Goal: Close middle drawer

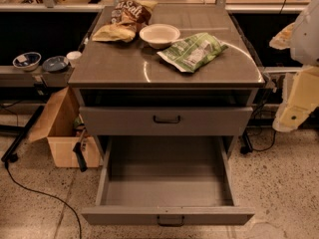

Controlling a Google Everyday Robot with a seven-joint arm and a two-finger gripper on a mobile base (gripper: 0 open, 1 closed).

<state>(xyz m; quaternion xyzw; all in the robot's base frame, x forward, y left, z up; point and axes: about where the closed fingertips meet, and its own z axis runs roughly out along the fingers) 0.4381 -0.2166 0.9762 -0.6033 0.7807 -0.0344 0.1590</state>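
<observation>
- Currently the middle drawer [167, 215] is pulled far out toward the camera, with its deep box open and bare inside; its low front sits near the bottom edge of view, with a small dark handle at the centre.
- Above it, the taller-fronted drawer [166, 120] sits slightly out from the cabinet.
- The gripper [294, 114] is at the right edge of view, beside the cabinet's right side and well apart from both drawers; it is fully open.
- On the cabinet top [114, 66]: a brown-and-yellow chip bag [130, 11] at the back-left corner, a white bowl [159, 35] near the middle, and a green bag [193, 50] just right of the bowl.
- A cardboard box [62, 128] stands on the floor against the cabinet's left side.
</observation>
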